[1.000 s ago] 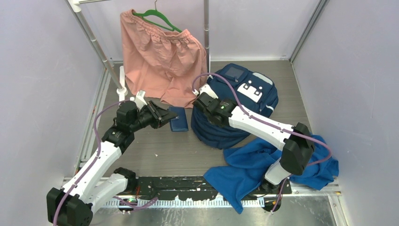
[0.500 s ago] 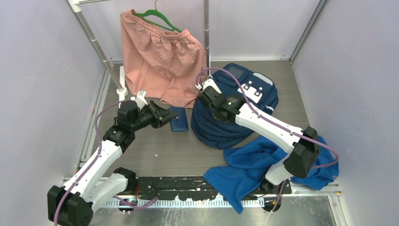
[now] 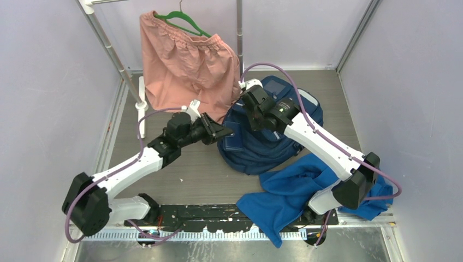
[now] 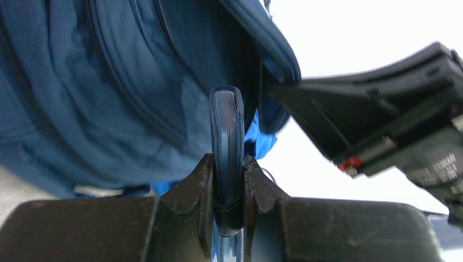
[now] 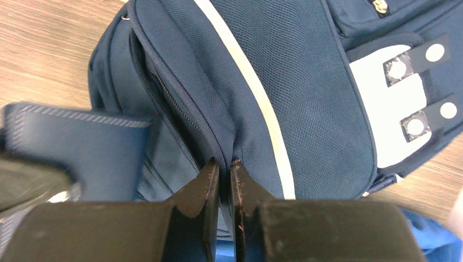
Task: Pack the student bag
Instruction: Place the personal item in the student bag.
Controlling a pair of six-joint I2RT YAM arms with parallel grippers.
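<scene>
From overhead I see both arms reaching in over the table point(image 3: 180, 169) toward the middle. The left arm is stretched long and low from its base, elbow near the front edge, and the left gripper point(image 3: 221, 132) points right, its tips at the left flank of the student bag point(image 3: 256, 153). The right arm rises from its base, bends at a high elbow on the right and slants back across the bag, so the right gripper point(image 3: 247, 113) comes down on the bag's upper left edge. I count two arms and one bag, which lies just right of centre. There is also one bright blue cloth point(image 3: 289, 196) crumpled in front of it, and one pair of pink shorts point(image 3: 185, 65) on one green hanger point(image 3: 183, 22) on the rack point(image 3: 239, 38) behind. On the left wrist camera the jaws stand nearly together, clamped on a single navy wallet point(image 4: 226, 125) held edge-up, with the bag's fabric right behind it and the other arm's black housing to the right. On the right wrist camera the jaws are almost closed, with only a sliver between them. They pinch one fold of the bag's fabric beside the zip and the white stripe. The wallet sits at the left, up against that opening, and two white snap tabs show on the bag's front.
</scene>
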